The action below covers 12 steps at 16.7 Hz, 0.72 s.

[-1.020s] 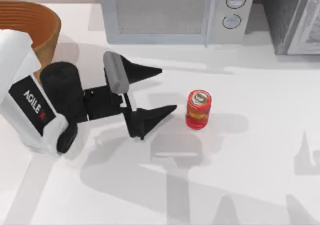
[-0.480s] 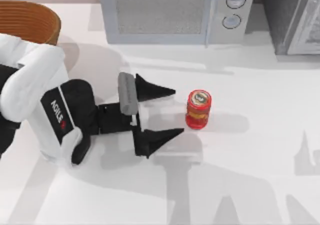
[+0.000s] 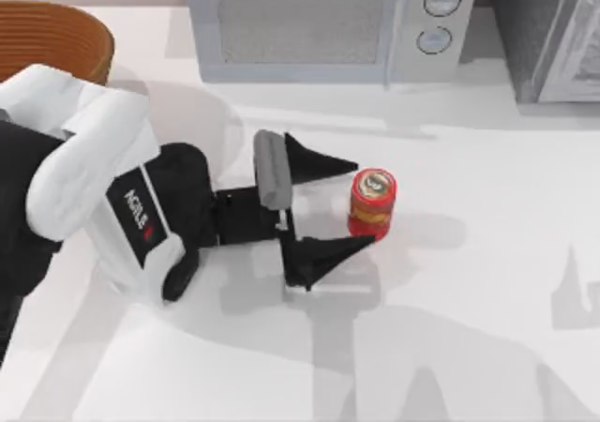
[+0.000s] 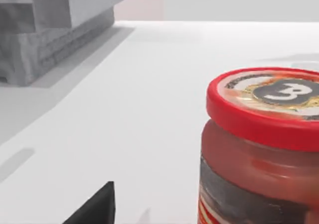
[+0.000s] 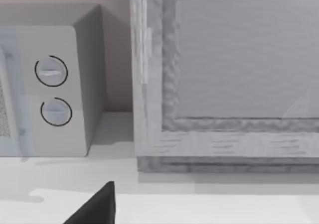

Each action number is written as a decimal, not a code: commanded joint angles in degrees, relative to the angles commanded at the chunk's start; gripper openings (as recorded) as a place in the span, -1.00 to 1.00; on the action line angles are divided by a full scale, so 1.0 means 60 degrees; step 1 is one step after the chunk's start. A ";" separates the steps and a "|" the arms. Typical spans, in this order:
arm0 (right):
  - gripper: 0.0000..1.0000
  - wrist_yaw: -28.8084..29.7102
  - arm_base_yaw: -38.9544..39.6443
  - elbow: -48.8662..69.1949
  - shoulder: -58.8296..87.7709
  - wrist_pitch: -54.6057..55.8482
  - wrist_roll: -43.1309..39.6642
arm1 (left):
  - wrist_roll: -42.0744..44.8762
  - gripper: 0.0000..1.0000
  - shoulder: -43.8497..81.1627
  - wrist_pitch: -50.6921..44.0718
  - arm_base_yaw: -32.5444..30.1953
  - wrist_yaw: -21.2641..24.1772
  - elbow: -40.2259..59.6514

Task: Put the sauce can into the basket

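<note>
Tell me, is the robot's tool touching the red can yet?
Cannot tell. In the top view the open left tool has fingertips right at the sauce can, with no plain gap or contact.

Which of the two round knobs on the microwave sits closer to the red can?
The lower knob. It sits below the upper knob on the microwave panel, on the side toward the sauce can.

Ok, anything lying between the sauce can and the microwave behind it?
No. In the top view only bare white table separates the sauce can from the microwave; the open left gripper flanks the can.
</note>
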 joint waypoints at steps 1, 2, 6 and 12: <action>1.00 0.0000 0.0000 0.0000 0.0000 0.0000 0.0000 | -0.0012 1.00 0.0073 -0.0161 -0.0220 -0.0221 0.0245; 1.00 0.0000 0.0000 0.0000 0.0000 0.0000 0.0000 | -0.0023 1.00 0.0142 -0.0312 -0.0428 -0.0429 0.0477; 1.00 0.0000 0.0000 0.0000 0.0000 0.0000 0.0000 | -0.0043 1.00 0.0265 -0.0585 -0.0802 -0.0802 0.0891; 1.00 0.0000 0.0000 0.0000 0.0000 0.0000 0.0000 | -0.0043 0.40 0.0265 -0.0585 -0.0802 -0.0802 0.0891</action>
